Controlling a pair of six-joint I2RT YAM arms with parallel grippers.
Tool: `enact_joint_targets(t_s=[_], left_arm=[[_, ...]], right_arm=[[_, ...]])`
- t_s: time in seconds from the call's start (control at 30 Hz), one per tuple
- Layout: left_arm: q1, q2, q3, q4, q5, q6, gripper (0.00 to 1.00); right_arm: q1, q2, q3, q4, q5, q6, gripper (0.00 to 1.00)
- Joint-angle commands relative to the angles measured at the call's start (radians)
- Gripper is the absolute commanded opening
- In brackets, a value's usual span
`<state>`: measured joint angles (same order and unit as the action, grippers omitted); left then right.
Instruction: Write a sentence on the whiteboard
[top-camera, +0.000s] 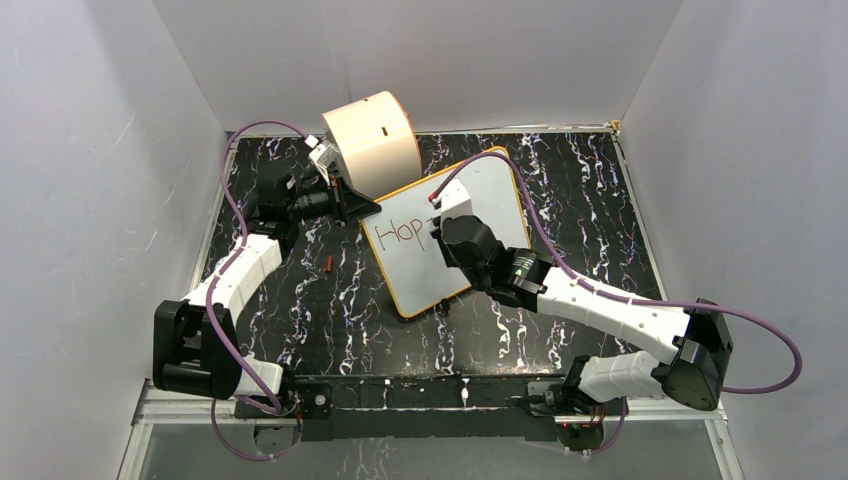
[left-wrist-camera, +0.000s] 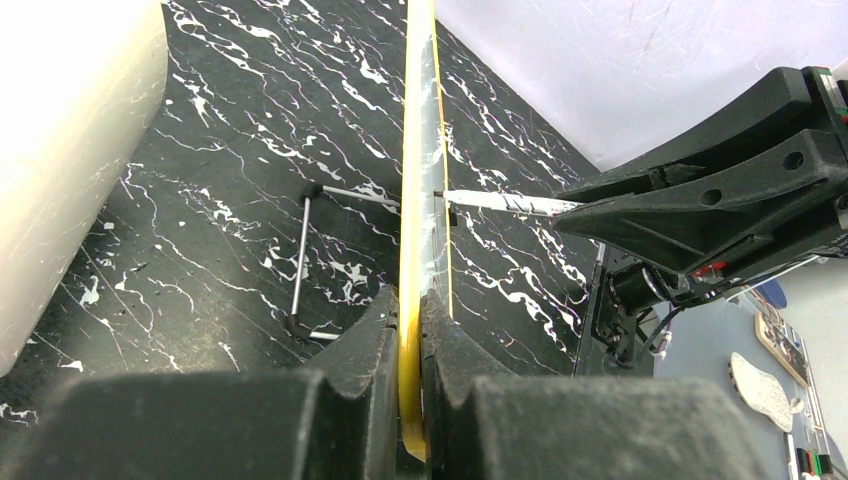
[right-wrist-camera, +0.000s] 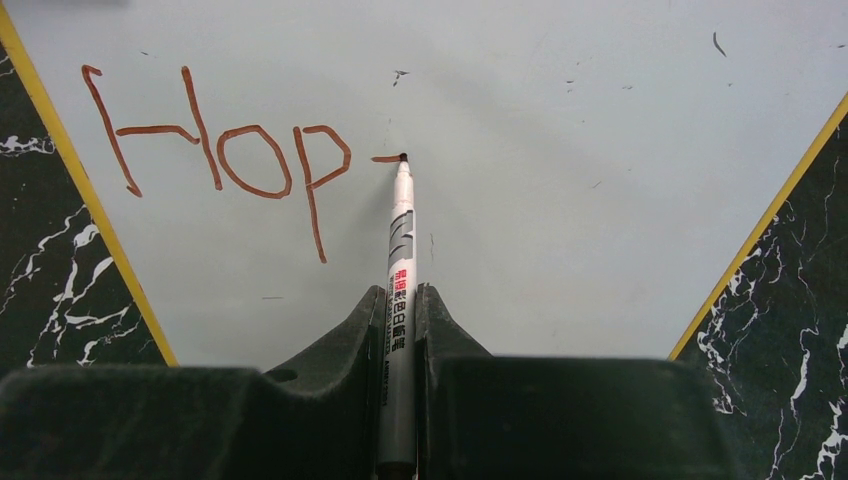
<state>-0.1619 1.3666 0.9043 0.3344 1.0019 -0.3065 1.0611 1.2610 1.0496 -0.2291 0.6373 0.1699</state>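
Your rectangular glossy whiteboard (top-camera: 420, 275) with the thin orange-yellow rim sits at the middle of the black, white-veined marble-pattern worktop (top-camera: 580, 200). It is turned at an angle, with its far edge just in front of the cream cylindrical drum (top-camera: 375, 140). Whether board and drum touch cannot be told.

Your left gripper (top-camera: 365, 212) is at the board's left corner. In the left wrist view its jaws are closed tight on the yellow edge of the board (left-wrist-camera: 415, 150), one finger on each face. A thin metal wire leg (left-wrist-camera: 303, 260) shows on the drum side of the board.

Your right gripper (top-camera: 438, 232) hangs over the board face. In the right wrist view its jaws are pinched on the barrel of a slim grey-and-white marker (right-wrist-camera: 400, 250), which points away from the camera. The marker's dark tip touches the white surface (right-wrist-camera: 560, 150).

The red-brown handwritten lettering (right-wrist-camera: 220, 160) reads "Hop". A short horizontal stroke follows it and ends at the marker tip. From above, the writing (top-camera: 395, 232) lies in the board's upper left part.

A small red-brown item (top-camera: 328, 264) lies on the worktop to the left of the board, apart from it.
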Motion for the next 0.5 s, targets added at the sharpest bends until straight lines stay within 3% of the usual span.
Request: enact_joint_targets(t_s=[0.0, 0.47], left_arm=[[-0.03, 0.022, 0.002, -0.06, 0.019, 0.056, 0.0], [-0.033, 0.022, 0.004, -0.066, 0.02, 0.061, 0.0]], right_arm=[[-0.017, -0.002, 0.001, 0.073, 0.033, -0.02, 0.0], [-0.018, 0.011, 0.015, 0.123, -0.024, -0.05, 0.0]])
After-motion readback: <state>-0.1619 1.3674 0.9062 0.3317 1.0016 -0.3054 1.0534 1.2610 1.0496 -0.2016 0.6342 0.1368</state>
